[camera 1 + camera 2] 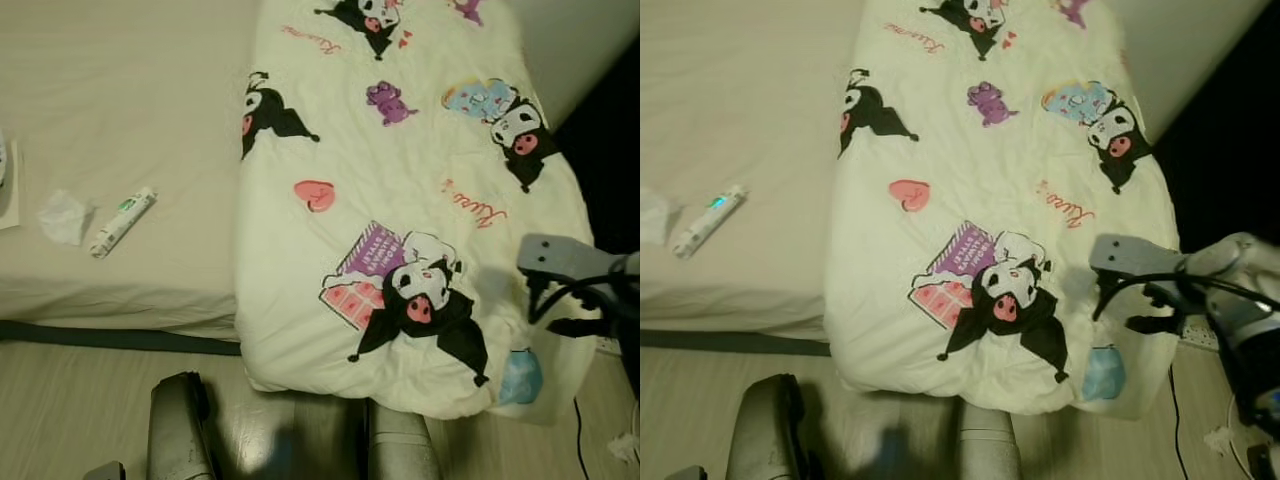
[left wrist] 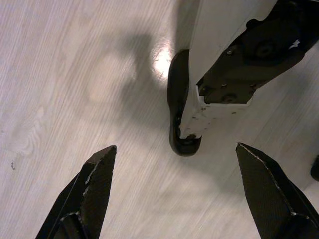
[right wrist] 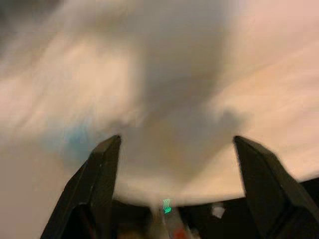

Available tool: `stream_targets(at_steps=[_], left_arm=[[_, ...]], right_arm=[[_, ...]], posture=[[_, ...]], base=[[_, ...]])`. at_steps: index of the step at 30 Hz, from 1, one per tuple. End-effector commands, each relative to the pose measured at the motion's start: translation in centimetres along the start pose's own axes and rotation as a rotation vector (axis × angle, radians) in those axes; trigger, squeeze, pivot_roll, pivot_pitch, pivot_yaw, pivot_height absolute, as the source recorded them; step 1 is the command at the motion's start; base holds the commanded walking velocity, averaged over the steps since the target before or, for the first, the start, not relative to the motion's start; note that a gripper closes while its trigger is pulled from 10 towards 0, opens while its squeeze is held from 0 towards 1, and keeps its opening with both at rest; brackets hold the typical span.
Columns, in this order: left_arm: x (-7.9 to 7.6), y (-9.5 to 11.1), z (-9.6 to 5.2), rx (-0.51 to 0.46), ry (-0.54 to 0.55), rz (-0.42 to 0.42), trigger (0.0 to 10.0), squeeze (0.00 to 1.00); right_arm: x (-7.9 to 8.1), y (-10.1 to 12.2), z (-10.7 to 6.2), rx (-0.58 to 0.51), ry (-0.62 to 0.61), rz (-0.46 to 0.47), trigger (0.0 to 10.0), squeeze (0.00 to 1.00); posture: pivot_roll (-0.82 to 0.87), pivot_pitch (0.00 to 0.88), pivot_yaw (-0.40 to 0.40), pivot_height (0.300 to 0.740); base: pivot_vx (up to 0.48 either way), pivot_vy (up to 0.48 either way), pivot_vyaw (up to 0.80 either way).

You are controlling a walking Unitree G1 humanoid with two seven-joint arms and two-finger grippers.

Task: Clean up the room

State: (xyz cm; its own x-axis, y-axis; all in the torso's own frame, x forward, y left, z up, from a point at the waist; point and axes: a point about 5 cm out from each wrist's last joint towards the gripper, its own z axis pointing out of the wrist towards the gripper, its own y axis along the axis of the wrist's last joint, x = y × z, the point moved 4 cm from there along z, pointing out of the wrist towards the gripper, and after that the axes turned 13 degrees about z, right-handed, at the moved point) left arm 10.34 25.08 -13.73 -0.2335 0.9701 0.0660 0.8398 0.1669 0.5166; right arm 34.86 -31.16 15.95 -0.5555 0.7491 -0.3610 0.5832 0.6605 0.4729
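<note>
The right gripper (image 1: 1140,300) is seen at the lower right of the frame, poised over the near right corner of the cartoon-print quilt (image 1: 400,200), fingers spread wide with nothing held between them. To do this step well, a thick fold at the quilt's edge should be pinched, not the flat top, and the fingers brought down squarely before closing; that is a judgement only. In the right wrist view the pale fabric lies just ahead of both open fingers, blurred. The quilt hangs over the foot of the bed (image 1: 120,110). A tube (image 1: 122,221) and a crumpled tissue (image 1: 64,216) rest at centre left, well apart from it. The left gripper (image 2: 174,189) hangs open and empty above the wooden floor (image 2: 60,74).
</note>
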Motion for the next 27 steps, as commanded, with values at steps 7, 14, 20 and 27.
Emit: stream_targets(at_steps=[7,14,20,27], left_arm=[[-3.8,-2.5,-0.5,0.056,-0.138,-0.001,10.0,0.0],[-4.4,-2.6,-0.5,0.054,-0.154,-0.004,10.0,0.0],[-4.7,-2.9,-0.7,0.056,-0.158,-0.016,10.0,0.0],[-5.3,-3.6,-0.9,0.067,-0.175,-0.017,10.0,0.0]], right_arm=[[-7.6,-3.7,-3.8,-0.075,-0.445,0.471,10.0,0.0],[-4.2,-11.3,-0.9,0.023,-0.346,0.94,10.0,0.0],[-1.8,-12.8,0.1,0.028,-0.197,1.111,10.0,0.0],[1.7,-11.8,1.8,-0.179,0.094,1.232,10.0,0.0]], posture=[[-0.21,0.199,-0.073,0.535],[-0.23,0.226,-0.088,0.535],[-0.28,0.254,-0.131,0.535],[-0.28,0.274,-0.123,0.535]], base=[[0.0,0.0,0.0],[0.0,0.0,0.0],[0.0,0.0,0.0],[0.0,0.0,0.0]])
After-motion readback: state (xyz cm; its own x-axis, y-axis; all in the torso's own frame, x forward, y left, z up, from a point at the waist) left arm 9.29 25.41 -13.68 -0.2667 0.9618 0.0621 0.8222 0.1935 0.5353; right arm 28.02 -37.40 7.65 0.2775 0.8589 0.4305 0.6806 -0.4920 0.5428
